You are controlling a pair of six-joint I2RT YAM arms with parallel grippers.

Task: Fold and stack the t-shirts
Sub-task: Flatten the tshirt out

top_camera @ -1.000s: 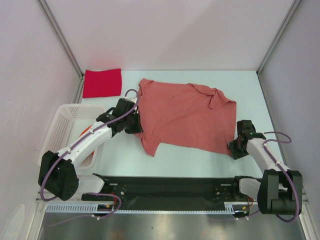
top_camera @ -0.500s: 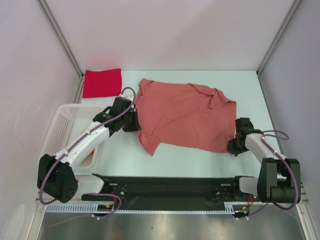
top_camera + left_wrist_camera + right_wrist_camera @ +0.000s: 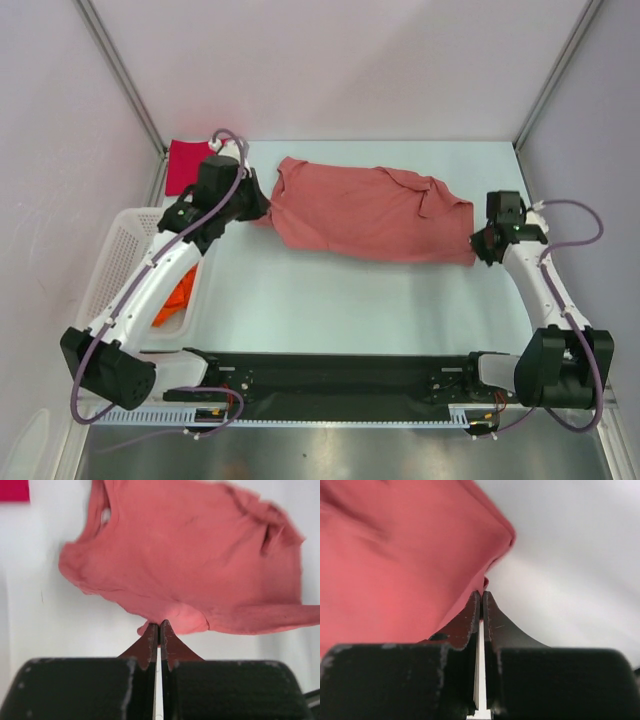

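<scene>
The salmon-pink t-shirt [image 3: 370,215] lies across the middle of the table with its near edge lifted and folded back. My left gripper [image 3: 258,208] is shut on its left lower corner [image 3: 170,617]. My right gripper [image 3: 478,247] is shut on its right lower corner [image 3: 487,555]. Both hold the cloth above the table. The crimson red t-shirt [image 3: 183,165] lies folded at the back left, partly hidden by my left arm; a corner shows in the left wrist view [image 3: 14,490]. The orange t-shirt [image 3: 172,300] lies in the basket.
A white plastic mesh basket [image 3: 115,270] stands at the left, under my left arm. Metal frame posts and pale walls close in the back and sides. A black rail [image 3: 340,375] runs along the near edge.
Both grippers have lifted and moved toward the back, carrying the salmon-pink shirt's near edge with them. The shirt now looks narrower front to back.
</scene>
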